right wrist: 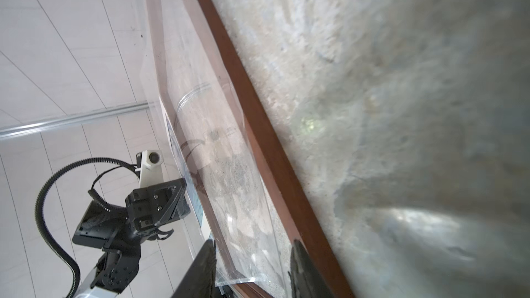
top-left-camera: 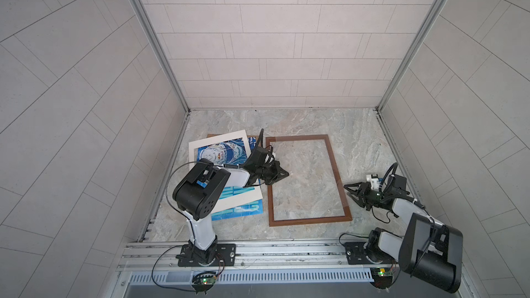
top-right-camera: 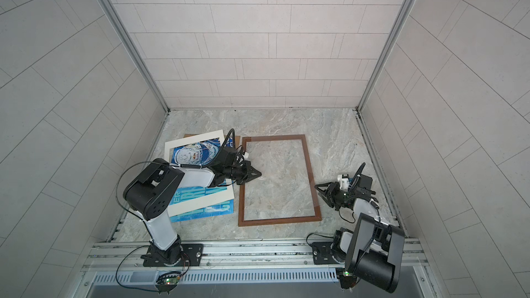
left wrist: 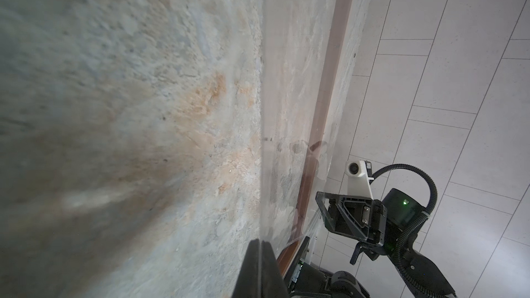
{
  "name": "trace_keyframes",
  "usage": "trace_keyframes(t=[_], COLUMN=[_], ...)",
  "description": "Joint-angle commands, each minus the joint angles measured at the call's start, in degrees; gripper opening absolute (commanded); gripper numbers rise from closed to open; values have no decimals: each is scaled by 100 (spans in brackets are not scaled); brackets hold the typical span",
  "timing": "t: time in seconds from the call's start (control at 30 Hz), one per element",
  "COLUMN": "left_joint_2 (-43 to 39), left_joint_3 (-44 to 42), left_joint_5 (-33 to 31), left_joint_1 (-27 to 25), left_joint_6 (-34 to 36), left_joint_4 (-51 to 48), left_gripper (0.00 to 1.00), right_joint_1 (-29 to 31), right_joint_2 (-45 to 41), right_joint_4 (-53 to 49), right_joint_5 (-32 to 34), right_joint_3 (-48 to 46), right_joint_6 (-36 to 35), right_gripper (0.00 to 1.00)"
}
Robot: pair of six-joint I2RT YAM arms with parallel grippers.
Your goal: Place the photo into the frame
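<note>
Beside the frame [top-left-camera: 304,222]'s right rail, the right gripper [top-left-camera: 347,191] holds its jaws partway apart astride a clear pane [right wrist: 223,167]'s edge. At the left rail, the left gripper [top-left-camera: 285,173] pinches the pane's opposite edge. Left of the frame lies the photo [top-left-camera: 218,153], face up under a white mat [top-left-camera: 218,140].

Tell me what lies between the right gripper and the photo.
From the right gripper: the frame, a clear pane over it, then the left gripper near the photo. Both top views show this.
</note>
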Motion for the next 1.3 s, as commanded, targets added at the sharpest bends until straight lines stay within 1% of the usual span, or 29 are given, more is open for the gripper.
trace_keyframes(t=[0.0,0.07,0.13,0.2,0.3,0.37,0.47,0.6,0.73,0.83,0.9,0.97,1.1,1.17,1.27], left_joint_2=[-60,-69,-95,-163,-265,-297,-300,-281,-309,-468,-609,-759,-952,-992,-964], left_joint_3=[-92,-124,-168,-191,-182,-148,-33,67,113,0,-119,-230,-223,-232,-305], left_joint_5=[112,164,231,239,260,297,315,356,508,552,517,373,-76,-166,-210], left_joint_1=[-6,-2,-4,-2,2,9,18,99,162,162,157,143,129,130,124], left_joint_6=[-229,-454,-631,-713,-791,-816,-717,-588,-594,-576,-411,-91,632,822,887], left_joint_4=[230,347,471,465,401,398,252,128,92,-14,-222,-558,-1358,-1461,-1323], left_gripper=[0,0,0,0,0,0,0,0,0,0,0,0,0,0,0], right_joint_1=[274,338,333,369,463,473,474,478,475,468,472,480,527,614,735], right_joint_2=[-143,-141,-57,81,232,302,355,390,430,369,214,10,-320,-466,-591], right_joint_4=[-344,-524,-488,-459,-511,-605,-582,-583,-726,-754,-774,-795,-1110,-1262,-1268], right_joint_5=[34,244,308,268,252,240,204,193,40,-46,-51,-18,164,264,309], right_joint_3=[181,205,170,177,263,348,418,558,728,623,484,326,286,324,324], right_joint_6=[-58,-225,-249,-232,-291,-366,-322,-259,-241,-184,-151,-134,-407,-509,-475], right_gripper=[37,37,35,31,18,5,0,0,0,0,0,0,0,0,0])
